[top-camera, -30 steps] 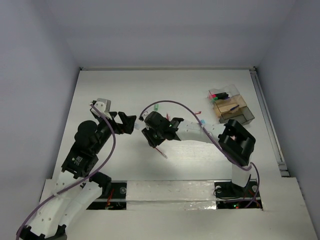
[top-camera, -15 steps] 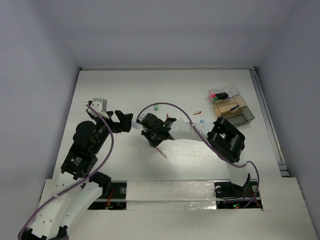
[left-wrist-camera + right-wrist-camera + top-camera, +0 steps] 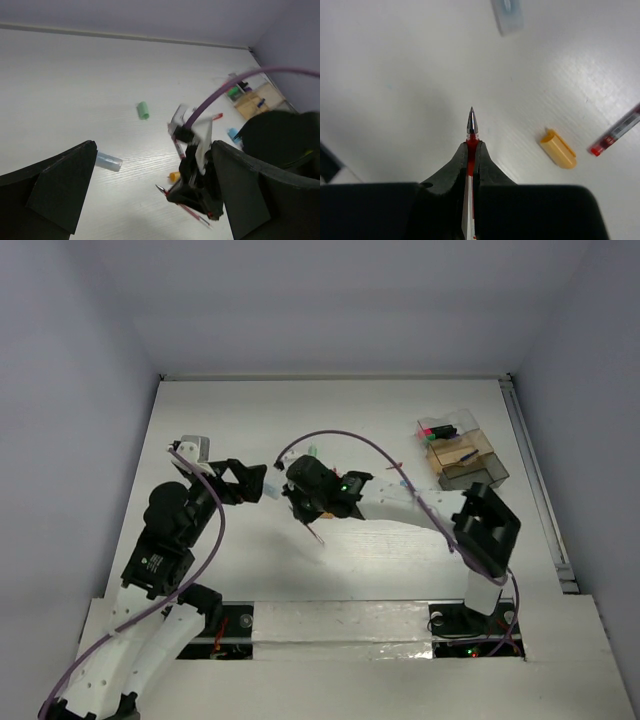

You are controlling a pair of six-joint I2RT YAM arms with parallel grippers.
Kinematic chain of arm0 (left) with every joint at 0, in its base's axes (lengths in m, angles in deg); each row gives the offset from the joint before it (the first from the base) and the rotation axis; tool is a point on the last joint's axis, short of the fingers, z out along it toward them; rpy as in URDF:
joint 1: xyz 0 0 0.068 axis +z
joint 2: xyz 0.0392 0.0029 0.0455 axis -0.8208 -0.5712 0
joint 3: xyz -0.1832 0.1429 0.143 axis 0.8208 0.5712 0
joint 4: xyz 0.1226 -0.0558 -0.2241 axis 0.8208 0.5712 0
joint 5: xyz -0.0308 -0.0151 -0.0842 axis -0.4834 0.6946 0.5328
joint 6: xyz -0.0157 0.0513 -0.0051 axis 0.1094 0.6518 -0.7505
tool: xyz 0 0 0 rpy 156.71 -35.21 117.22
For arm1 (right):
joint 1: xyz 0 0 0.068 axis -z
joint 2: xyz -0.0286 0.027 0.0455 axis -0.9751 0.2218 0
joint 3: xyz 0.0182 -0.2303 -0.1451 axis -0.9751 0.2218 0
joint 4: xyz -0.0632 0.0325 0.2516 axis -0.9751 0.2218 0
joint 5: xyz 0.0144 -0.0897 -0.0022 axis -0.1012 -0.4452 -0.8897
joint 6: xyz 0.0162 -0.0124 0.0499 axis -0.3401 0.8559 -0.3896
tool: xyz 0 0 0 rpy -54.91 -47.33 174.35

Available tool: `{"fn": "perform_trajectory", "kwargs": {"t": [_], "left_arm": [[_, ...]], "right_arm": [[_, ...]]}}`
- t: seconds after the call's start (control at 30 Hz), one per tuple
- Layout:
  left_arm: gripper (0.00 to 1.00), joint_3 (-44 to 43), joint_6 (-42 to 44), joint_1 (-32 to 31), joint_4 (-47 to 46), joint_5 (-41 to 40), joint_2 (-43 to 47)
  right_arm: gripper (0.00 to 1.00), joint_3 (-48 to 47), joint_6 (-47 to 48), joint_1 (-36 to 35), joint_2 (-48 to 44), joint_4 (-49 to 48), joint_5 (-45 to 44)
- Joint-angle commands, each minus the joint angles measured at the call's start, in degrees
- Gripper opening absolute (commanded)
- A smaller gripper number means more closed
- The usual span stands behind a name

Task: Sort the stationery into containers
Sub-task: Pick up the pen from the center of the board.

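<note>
My right gripper (image 3: 471,150) is shut on a red pen (image 3: 471,126), whose metal tip sticks out past the fingertips above the white table. In the top view the right gripper (image 3: 303,506) is left of the table's middle, and the pen (image 3: 316,534) slants down towards the near edge. My left gripper (image 3: 262,486) stands open just left of it, holding nothing. The left wrist view shows the held pen (image 3: 200,217) between my wide-apart fingers (image 3: 55,195). The clear compartment box (image 3: 462,453) sits at the far right with green and pink items inside.
An orange cap (image 3: 559,149) lies right of the pen tip, near a second red pen (image 3: 617,131). A pale blue cap (image 3: 507,15) lies further off. A green cap (image 3: 143,110) and a blue piece (image 3: 233,133) lie on the table.
The right gripper has closed on the red pen, which now hangs in its jaws. The right elbow swung right. The left gripper stayed open and shifted slightly.
</note>
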Motion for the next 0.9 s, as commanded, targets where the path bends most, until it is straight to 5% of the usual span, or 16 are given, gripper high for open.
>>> {"fn": "perform_trajectory", "kwargs": {"t": [0.0,0.17,0.4,0.87], "left_arm": [[0.99,-0.6,-0.3,0.3,-4.8,10.2,-1.0],[0.97,0.0,-0.6,0.3,-7.2,16.9,-2.2],[0.48,0.7,-2.4,2.0,-8.6,22.0,-4.4],[0.51,1.1,-3.4,3.7,-11.3,26.7,-9.0]], "right_arm": [[0.0,1.4,-3.7,1.8,-9.6,-12.2,-1.7],[0.0,5.3,-9.1,3.9,-15.4,-26.9,-2.9],[0.0,10.3,-15.2,4.4,-20.2,-46.7,-2.1],[0.0,16.0,-22.9,4.4,-21.7,-64.3,4.4]]}}
